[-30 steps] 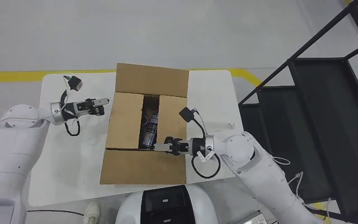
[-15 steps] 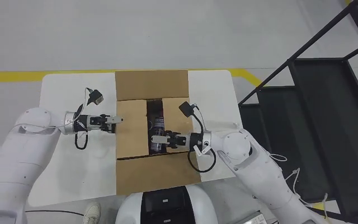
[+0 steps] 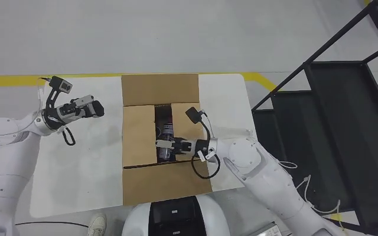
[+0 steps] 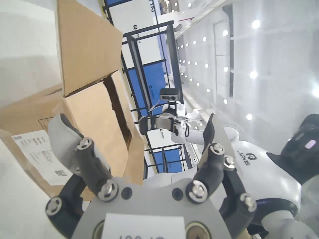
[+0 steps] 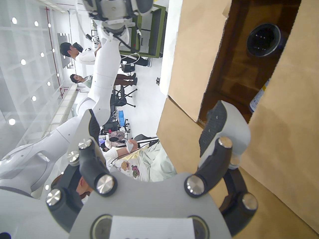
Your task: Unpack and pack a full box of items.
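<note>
An open cardboard box [image 3: 137, 135] sits mid-table with its far and near flaps spread out. Dark bottles or cans [image 3: 166, 131] lie in its narrow opening. My right gripper [image 3: 159, 143] hovers over that opening, open and holding nothing. In the right wrist view the right gripper [image 5: 157, 120] faces the box [image 5: 194, 50], with a round dark can top [image 5: 264, 39] deep inside. My left gripper [image 3: 97, 108] is above the table left of the box, apart from it. Seen from its own wrist, the left gripper [image 4: 137, 130] is open and empty, beside the box [image 4: 94, 100].
The white table [image 3: 77, 171] has bare room left of the box and a narrower strip on its right. A black metal stair frame [image 3: 319, 106] stands beyond the table's right edge. A yellow floor line [image 3: 23, 79] runs behind the table.
The left gripper drew back from the box's left flap, away to the left. The right gripper crept farther over the opening. The box shifted right and its far flap fell flatter.
</note>
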Tool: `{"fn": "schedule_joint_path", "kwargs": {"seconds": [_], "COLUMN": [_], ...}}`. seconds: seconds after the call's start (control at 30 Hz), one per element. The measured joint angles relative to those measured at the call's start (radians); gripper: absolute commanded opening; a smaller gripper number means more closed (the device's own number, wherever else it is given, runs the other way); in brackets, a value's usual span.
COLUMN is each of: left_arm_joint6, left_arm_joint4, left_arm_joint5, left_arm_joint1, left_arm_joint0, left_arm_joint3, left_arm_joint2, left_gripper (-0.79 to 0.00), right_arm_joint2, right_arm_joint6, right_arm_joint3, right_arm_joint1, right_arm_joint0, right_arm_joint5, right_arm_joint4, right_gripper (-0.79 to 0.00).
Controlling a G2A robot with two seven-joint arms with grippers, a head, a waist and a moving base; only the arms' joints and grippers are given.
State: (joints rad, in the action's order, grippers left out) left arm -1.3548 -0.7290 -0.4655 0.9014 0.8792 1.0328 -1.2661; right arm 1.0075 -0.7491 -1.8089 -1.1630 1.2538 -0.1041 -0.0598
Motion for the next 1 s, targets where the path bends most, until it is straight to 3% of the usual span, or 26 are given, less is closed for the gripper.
{"fn": "schedule_joint_path", "kwargs": {"seconds": [0.23,0.47,0.7,0.83,1.0], "left_arm_joint6": [-0.008,-0.026,-0.007,0.001,-0.007], "left_arm_joint4": [-0.052,-0.122,-0.204,-0.260,-0.288], "left_arm_joint5": [0.009,0.026,0.007,-0.001,0.007], "left_arm_joint1": [-0.023,-0.031,-0.030,-0.026,-0.020], "left_arm_joint0": [0.104,0.177,0.212,0.225,0.231], "left_arm_joint3": [0.119,0.226,0.248,0.240,0.233], "left_arm_joint2": [-0.101,-0.162,-0.220,-0.245,-0.260], "left_gripper": [0.000,0.000,0.000,0.000,0.000], "right_arm_joint2": [-0.120,-0.196,-0.264,-0.323,-0.433], "right_arm_joint6": [0.089,0.102,0.049,0.102,0.175], "right_arm_joint3": [0.154,0.200,0.171,0.183,0.251], "right_arm_joint1": [-0.041,-0.069,-0.098,-0.127,-0.193], "right_arm_joint0": [-0.117,-0.158,-0.189,-0.225,-0.312], "right_arm_joint5": [-0.044,-0.040,0.082,0.112,0.152], "right_arm_joint4": [-0.002,-0.021,-0.097,-0.100,-0.133], "right_gripper": [0.000,0.000,0.000,0.000,0.000]}}
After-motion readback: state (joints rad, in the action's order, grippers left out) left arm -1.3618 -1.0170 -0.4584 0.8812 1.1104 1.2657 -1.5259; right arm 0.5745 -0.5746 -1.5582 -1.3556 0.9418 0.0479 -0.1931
